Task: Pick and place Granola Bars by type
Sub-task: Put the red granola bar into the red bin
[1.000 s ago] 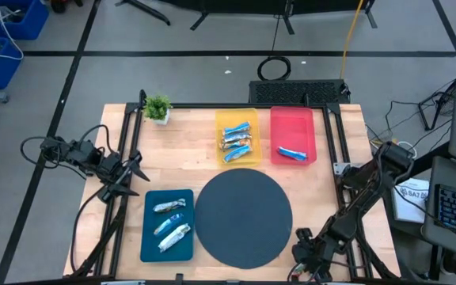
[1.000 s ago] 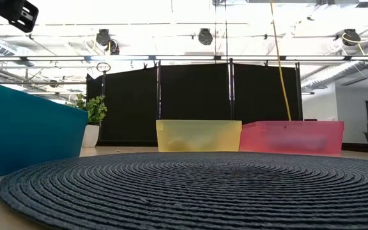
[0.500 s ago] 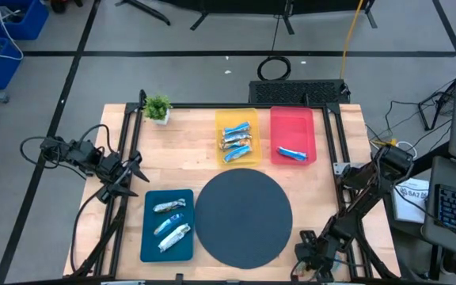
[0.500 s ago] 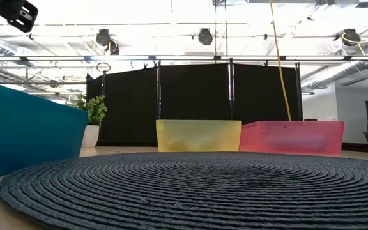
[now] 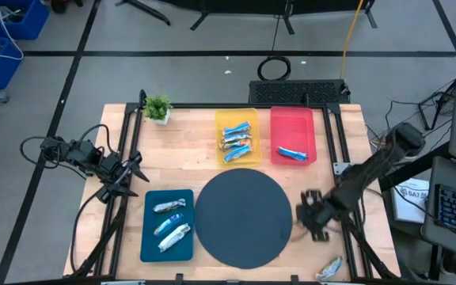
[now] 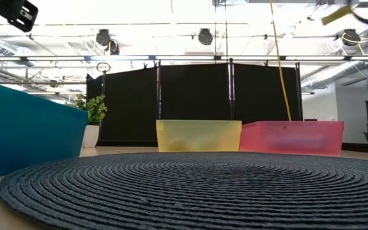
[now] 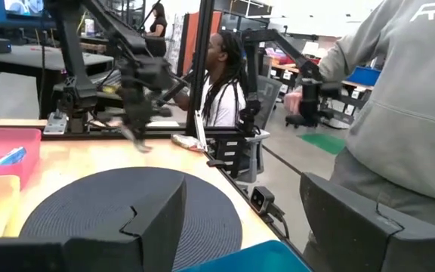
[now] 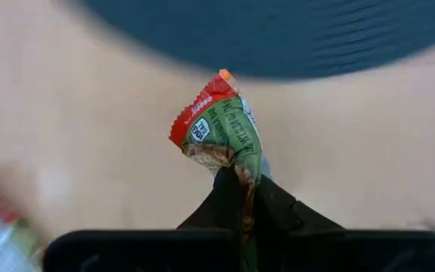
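Granola bar (image 8: 221, 125), in a green wrapper with a red end, hangs from the right gripper (image 8: 240, 185), whose jaws are clamped together across the middle of the foil, in the middle of the right wrist view. In the high view that gripper (image 5: 311, 214) is lower right of centre, just off the right rim of the round dark mat (image 5: 242, 215). The wrapper looks light, thin and slick, and crumples at the pinch; a hold on the end seal alone is likely to let it swing or slip, so this grip across the body is firmer.

Another silvery bar (image 5: 330, 267) lies at the table's lower-right edge, near the frame rail and close to falling off. Sorted bars lie in the yellow tray (image 5: 236, 137) at upper centre, one blue bar (image 5: 292, 153) in the red tray (image 5: 292, 134) beside it, and three in the teal tray (image 5: 168, 224) at lower left.

The left gripper (image 5: 130, 176) waits at the left edge, jaws apart. The mat and bare wood between the trays give open room for carrying.
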